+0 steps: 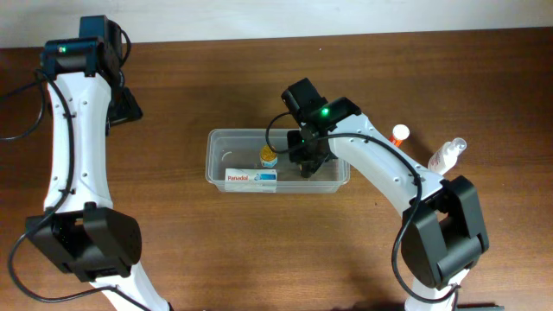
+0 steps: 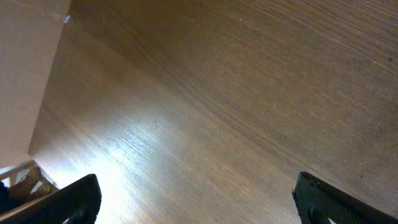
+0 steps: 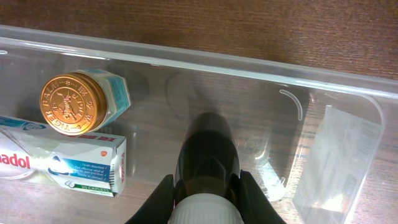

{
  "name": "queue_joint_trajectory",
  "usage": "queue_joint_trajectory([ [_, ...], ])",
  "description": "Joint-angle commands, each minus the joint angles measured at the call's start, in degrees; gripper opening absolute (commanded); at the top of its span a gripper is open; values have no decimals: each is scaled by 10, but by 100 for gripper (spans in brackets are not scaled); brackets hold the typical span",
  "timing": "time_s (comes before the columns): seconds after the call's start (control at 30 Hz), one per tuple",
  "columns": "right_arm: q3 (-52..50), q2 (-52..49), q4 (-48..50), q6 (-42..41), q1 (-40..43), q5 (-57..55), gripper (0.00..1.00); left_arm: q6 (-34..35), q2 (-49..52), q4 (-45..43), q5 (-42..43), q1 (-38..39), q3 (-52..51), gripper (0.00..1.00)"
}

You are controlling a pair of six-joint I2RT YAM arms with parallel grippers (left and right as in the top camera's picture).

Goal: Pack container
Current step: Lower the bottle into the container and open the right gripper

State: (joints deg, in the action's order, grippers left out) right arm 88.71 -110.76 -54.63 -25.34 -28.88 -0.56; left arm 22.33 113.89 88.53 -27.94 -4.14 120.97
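Right pincer [image 3: 205, 185]: narrow, fingers [image 3: 163, 190] against both sides of a dark bottle [image 3: 208, 146] with a pale end, lowered inside the container [image 3: 186, 62]. Container: clear tub on the table [image 1: 259, 259], enclosing the pincer on all sides; its bare floor lies under and ahead of the bottle. Box [image 3: 62, 165]: white and blue, lying flat just to the pincer's left in the wrist view, along the near wall. Jar [image 3: 73, 102]: gold lid, upright, beyond the box, left and ahead of the pincer, touching the box. Label [image 3: 336, 162]: pale sheet at the container's end, to the pincer's right. White-capped orange bottle [image 1: 400, 134] and spray bottle [image 1: 449, 155]: on the table outside the container, past that same end, near each other. Left pincer [image 2: 196, 199]: well apart from the right one, across the table, fingers spread wide over bare wood, holding nothing.
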Motion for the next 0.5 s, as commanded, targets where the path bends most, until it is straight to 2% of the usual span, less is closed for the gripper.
queue_joint_trajectory([
  [0.0, -3, -3, 1, -3, -5, -1, 22, 4, -4, 0, -8, 0, 2, 99],
  [0.2, -8, -3, 3, -2, -5, -1, 22, 4, -4, 0, -8, 0, 2, 99],
  [0.3, -8, -3, 3, -3, -5, -1, 27, 4, -4, 0, -8, 0, 2, 99],
  [0.47, -13, -3, 2, -3, -5, -1, 28, 4, -4, 0, -8, 0, 2, 100],
])
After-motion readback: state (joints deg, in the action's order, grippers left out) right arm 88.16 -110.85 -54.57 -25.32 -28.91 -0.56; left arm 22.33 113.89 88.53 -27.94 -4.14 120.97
